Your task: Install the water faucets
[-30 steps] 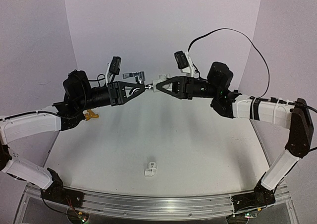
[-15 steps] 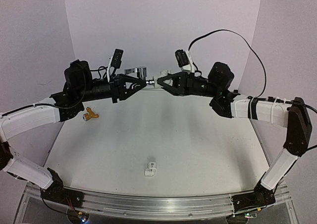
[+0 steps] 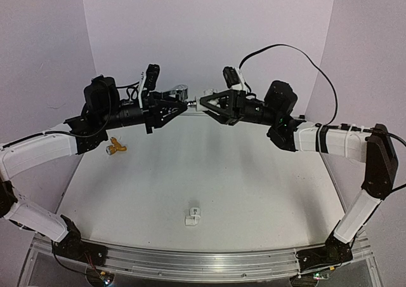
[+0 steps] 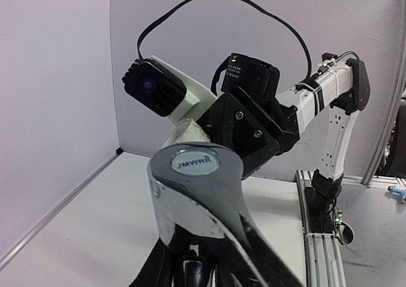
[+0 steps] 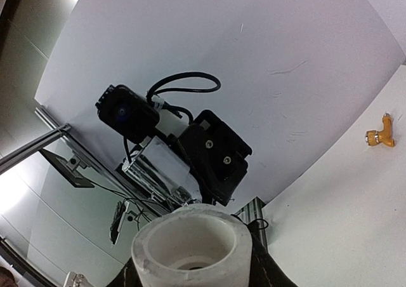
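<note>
My left gripper (image 3: 182, 106) is shut on the shiny silver faucet (image 3: 176, 91), held in the air above the back of the table. In the left wrist view the faucet (image 4: 196, 192) fills the bottom, its round cap reading JMWRR. My right gripper (image 3: 201, 103) is shut on a short white pipe fitting (image 3: 207, 100), whose open end (image 5: 193, 246) faces the faucet (image 5: 158, 169). The faucet's end and the fitting meet tip to tip between the two grippers. The brass-gold faucet (image 3: 115, 149) lies on the table at the left, also in the right wrist view (image 5: 380, 136).
A second white pipe fitting (image 3: 193, 216) lies on the table (image 3: 254, 185) near its front middle. White walls close off the back and both sides. An aluminium rail (image 3: 190, 265) runs along the near edge by the arm bases.
Both grippers have stayed at about the same height with the faucet and fitting still end to end. My left wrist has turned, and the silver faucet's handle now sits higher and further right.
</note>
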`<state>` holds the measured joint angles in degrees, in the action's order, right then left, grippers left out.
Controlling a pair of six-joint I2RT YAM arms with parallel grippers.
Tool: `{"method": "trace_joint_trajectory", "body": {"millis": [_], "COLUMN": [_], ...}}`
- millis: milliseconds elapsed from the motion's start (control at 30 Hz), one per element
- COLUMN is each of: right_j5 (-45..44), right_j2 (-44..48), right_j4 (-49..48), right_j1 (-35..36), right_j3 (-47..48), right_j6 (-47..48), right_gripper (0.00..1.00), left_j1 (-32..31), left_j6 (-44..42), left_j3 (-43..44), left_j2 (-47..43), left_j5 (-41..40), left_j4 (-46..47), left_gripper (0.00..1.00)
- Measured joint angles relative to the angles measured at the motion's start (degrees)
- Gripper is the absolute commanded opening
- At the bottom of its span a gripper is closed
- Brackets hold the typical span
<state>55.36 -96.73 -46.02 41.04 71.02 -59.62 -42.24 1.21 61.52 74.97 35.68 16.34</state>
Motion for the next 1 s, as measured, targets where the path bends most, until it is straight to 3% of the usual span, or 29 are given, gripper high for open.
{"method": "trace_joint_trajectory", "body": {"millis": [733,1000], "right_j5": [-2.4,-6.1], "right_j2": [-4.3,-4.6], "right_j4": [-3.4,-3.9], "right_j1": [-0.6,-1.5], "right_j3": [3.3,4.8], "right_j6": [-18.9,-23.2], "right_gripper": [0.00,0.00], "left_j1": [0.3,0.3], "left_j6": [-37.5,-54.0], "left_j3": [0.8,8.6], "left_j2": [1.8,5.1], "left_j5": [-4.3,-6.3], "left_j4": [1.0,-5.3], "left_gripper": [0.00,0.00]}}
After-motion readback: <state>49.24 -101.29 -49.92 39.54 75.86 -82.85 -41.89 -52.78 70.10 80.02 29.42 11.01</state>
